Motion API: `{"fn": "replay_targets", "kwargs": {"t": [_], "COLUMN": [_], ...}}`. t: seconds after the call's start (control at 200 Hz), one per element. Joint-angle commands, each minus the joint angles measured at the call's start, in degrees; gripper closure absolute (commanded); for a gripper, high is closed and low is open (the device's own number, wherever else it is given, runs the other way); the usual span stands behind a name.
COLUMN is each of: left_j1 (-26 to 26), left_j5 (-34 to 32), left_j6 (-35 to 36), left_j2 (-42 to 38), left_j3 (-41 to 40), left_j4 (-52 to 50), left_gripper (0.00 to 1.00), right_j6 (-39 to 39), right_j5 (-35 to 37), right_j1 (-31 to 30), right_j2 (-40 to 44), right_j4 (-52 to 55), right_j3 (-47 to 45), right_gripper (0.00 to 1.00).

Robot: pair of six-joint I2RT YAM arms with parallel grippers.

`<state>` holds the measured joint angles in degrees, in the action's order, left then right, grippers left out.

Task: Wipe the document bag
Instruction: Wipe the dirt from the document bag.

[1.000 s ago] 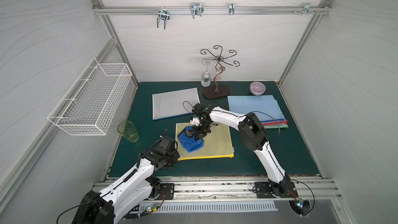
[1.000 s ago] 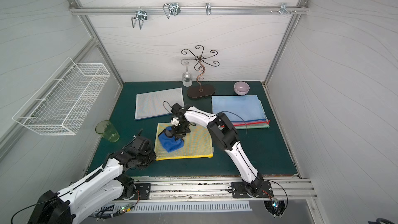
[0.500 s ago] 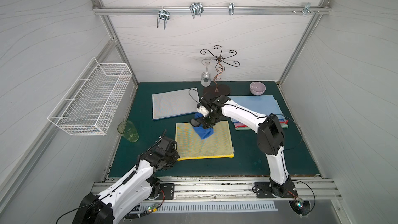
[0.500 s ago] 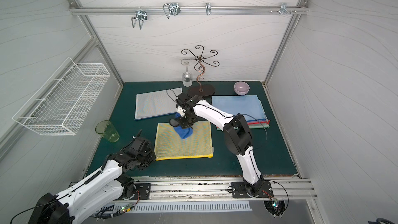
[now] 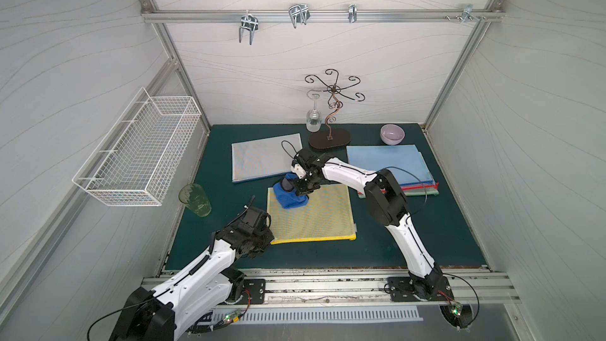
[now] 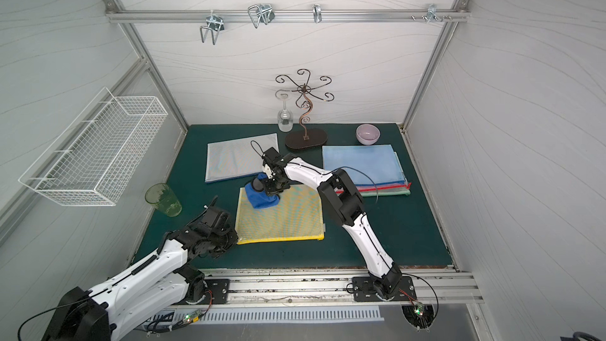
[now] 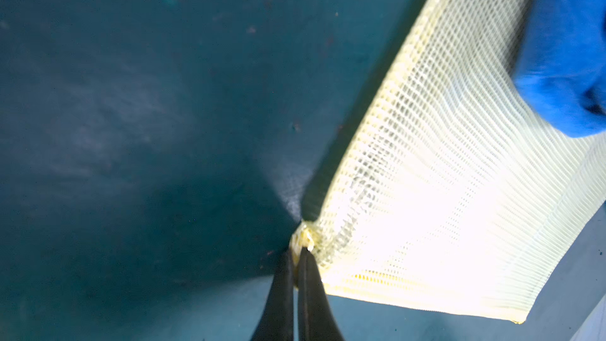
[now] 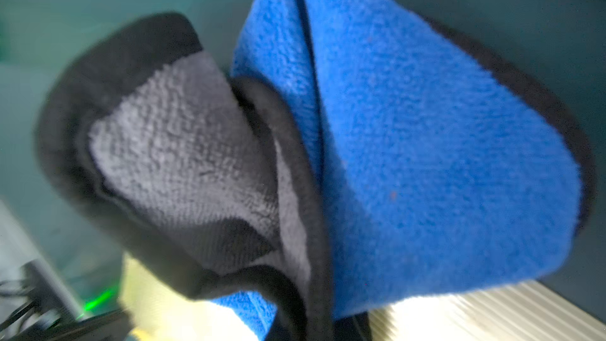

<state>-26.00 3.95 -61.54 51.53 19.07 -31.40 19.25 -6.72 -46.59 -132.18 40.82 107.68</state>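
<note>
A yellow mesh document bag (image 5: 314, 221) (image 6: 285, 221) lies flat in the middle of the green mat. My left gripper (image 7: 300, 248) is shut on the bag's near left corner, and the mesh (image 7: 442, 191) bunches at the fingertips. A blue cloth (image 5: 290, 197) (image 6: 262, 199) with a grey side and black edging rests on the bag's far left corner. My right gripper (image 5: 303, 188) is shut on this cloth from above. In the right wrist view the cloth (image 8: 426, 159) fills the picture and hides the fingertips.
A grey mesh bag (image 5: 265, 157) lies at the back left and a stack of blue bags (image 5: 387, 165) at the right. A glass stand (image 5: 329, 141) with a hanging wine glass (image 5: 313, 123) and a purple bowl (image 5: 392, 134) stand at the back. A green cup (image 5: 195, 200) stands at the left, under a wire basket (image 5: 137, 155).
My right gripper dragged the cloth from the bag's left middle to its far edge, then left to the far left corner. The left gripper kept its hold on the corner.
</note>
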Motion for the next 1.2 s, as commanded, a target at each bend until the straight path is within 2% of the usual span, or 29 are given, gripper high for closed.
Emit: {"fn": "replay_targets", "kwargs": {"t": [0.0, 0.1, 0.23, 0.28, 0.36, 0.45, 0.485, 0.54, 0.63, 0.67, 0.73, 0.83, 0.87, 0.986, 1.041, 1.121, 1.196], "left_j1": [-0.23, -0.19, -0.19, -0.19, -0.19, -0.19, -0.19, -0.19, -0.19, -0.19, -0.19, -0.19, -0.19, -0.19, -0.19, -0.19, -0.19], "left_j5": [0.41, 0.10, -0.29, -0.39, -0.87, -1.31, -1.29, -1.13, -1.13, -1.20, -1.15, -0.80, -0.74, -0.61, -0.47, -0.48, -0.43], "left_j6": [0.48, 0.54, 0.70, 0.67, 0.65, 0.47, 0.42, 0.28, 0.37, 0.37, 0.30, 0.36, 0.37, 0.48, 0.45, 0.46, 0.86], "left_j2": [1.65, 1.22, 0.63, 0.11, -0.93, -1.24, -1.17, -0.95, -0.90, -0.82, -0.84, -0.90, -0.95, -0.99, -1.08, -1.08, -0.83], "left_j3": [-1.40, -1.23, -0.80, -0.54, -0.26, -0.10, 0.00, 0.17, 0.35, 0.44, 0.53, 0.55, 0.54, 0.44, 0.28, 0.30, 0.54], "left_j4": [0.70, 0.64, 0.13, -0.46, -0.85, -0.64, -0.63, -0.60, -0.25, -0.22, 0.08, 0.20, 0.20, 0.47, 0.62, 0.83, 0.81], "left_gripper": [1.00, 1.00, 1.00, 1.00, 1.00, 1.00, 1.00, 1.00, 1.00, 1.00, 1.00, 1.00, 1.00, 1.00, 1.00, 1.00, 1.00], "right_j6": [-1.50, -3.51, -6.71, -9.38, -12.79, -9.77, -8.12, -4.84, -1.30, -0.82, 0.01, 0.87, 0.88, 1.81, 2.56, 1.85, -0.59], "right_j5": [19.28, 26.48, 23.65, 18.53, 5.42, -11.97, -16.31, -21.03, -23.59, -22.42, -17.07, -10.01, -5.52, 15.28, 21.49, 24.97, 22.11], "right_j1": [1.77, 2.35, 0.48, -1.60, -5.96, -7.37, -7.38, -7.29, -6.99, -6.79, -5.86, -1.77, -0.19, 2.79, 3.34, 2.97, 1.00], "right_j2": [4.45, 9.40, 19.02, 21.20, 21.63, 18.10, 17.02, 14.99, 12.01, 11.82, 13.43, 20.04, 22.23, 30.28, 33.86, 36.10, 35.16], "right_j4": [9.30, 14.19, 15.91, 16.25, 16.55, 15.30, 13.79, 10.70, 7.91, 7.17, 6.56, 6.92, 8.97, 17.73, 19.90, 20.87, 20.26], "right_j3": [-3.74, -10.13, -15.99, -15.89, -13.50, -10.31, -10.34, -11.20, -12.31, -13.19, -16.43, -24.91, -27.25, -33.37, -34.70, -33.24, -27.91], "right_gripper": [1.00, 1.00, 1.00, 1.00, 1.00, 1.00, 1.00, 1.00, 1.00, 1.00, 1.00, 1.00, 1.00, 1.00, 1.00, 1.00, 1.00]}}
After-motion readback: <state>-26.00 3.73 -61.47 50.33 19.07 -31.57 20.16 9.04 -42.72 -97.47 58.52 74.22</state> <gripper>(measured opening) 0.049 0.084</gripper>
